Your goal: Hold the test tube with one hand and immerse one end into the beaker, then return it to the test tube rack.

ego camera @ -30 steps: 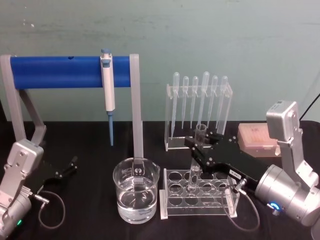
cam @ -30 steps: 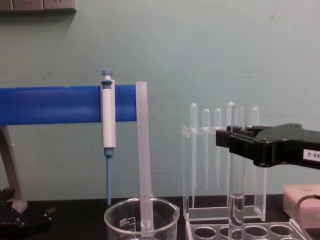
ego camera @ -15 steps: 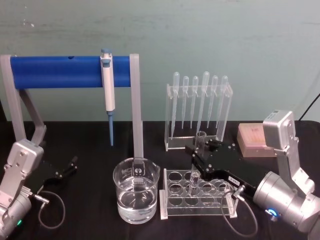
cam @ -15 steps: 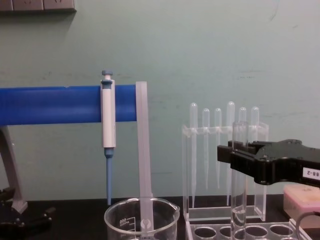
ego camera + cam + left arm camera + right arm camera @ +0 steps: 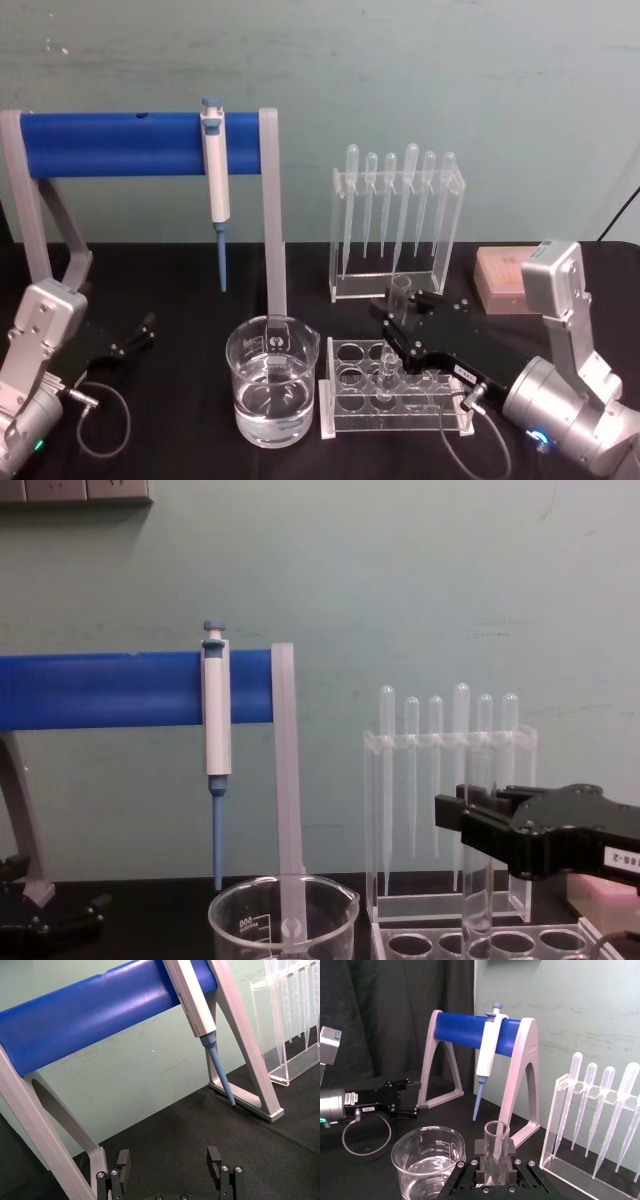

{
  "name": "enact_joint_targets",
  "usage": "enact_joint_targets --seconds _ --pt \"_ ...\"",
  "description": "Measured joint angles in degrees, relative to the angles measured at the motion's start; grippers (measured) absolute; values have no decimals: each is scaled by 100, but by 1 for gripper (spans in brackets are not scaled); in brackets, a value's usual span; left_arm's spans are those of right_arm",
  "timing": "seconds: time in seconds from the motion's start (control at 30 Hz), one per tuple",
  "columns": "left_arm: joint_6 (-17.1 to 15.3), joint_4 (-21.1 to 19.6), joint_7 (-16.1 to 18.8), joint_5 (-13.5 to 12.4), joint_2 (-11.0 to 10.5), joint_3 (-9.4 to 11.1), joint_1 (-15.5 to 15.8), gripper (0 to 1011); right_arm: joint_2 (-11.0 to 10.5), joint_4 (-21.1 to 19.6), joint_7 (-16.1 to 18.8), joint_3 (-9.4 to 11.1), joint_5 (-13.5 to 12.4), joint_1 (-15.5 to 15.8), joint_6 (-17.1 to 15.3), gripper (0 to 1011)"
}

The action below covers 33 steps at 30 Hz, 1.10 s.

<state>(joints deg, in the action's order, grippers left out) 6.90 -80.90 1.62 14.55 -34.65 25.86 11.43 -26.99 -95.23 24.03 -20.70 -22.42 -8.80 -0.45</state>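
Over the clear rack (image 5: 395, 395) at the front of the black surface (image 5: 180, 300), the right gripper (image 5: 398, 318) held the test tube (image 5: 392, 345) upright, its fingers closed on the glass a little below the flared rim. The tube's rounded end sat down in one of the rack's holes, so the rack appeared to be its resting place and the return leg of the task looked nearly finished. Gripping high on the tube probably kept the fingers clear of the rack's top plate while the tube stood in the hole. Just beside the rack, on the robot's left, stood the beaker (image 5: 272, 392), part-filled with clear liquid and apart from the tube. At the far left the left gripper (image 5: 140, 332) lay parked near the foot of the blue stand (image 5: 110, 143), its fingers spread open and empty. The pipettor (image 5: 215, 180) hung on that stand, well away from the work.
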Motion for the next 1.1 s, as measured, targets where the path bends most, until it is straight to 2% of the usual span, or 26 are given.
enact_joint_targets --seconds 0.2,0.63,0.97,1.0,1.07,1.1 --pt "0 0 0 0 0 0 0 1000 35 79 25 1 56 17 52 227" --pt "0 0 0 0 0 0 0 1000 14 151 49 -94 379 4 43 238" --pt "0 0 0 0 0 0 0 1000 4 105 78 -123 511 -19 -55 536" --pt "0 0 0 0 0 0 0 1000 -12 40 79 -109 512 -9 -77 600" --pt "0 0 0 0 0 0 0 1000 -34 -50 76 -86 517 10 -112 630" --pt "0 0 0 0 0 0 0 1000 -68 -161 67 -54 525 46 -153 700"
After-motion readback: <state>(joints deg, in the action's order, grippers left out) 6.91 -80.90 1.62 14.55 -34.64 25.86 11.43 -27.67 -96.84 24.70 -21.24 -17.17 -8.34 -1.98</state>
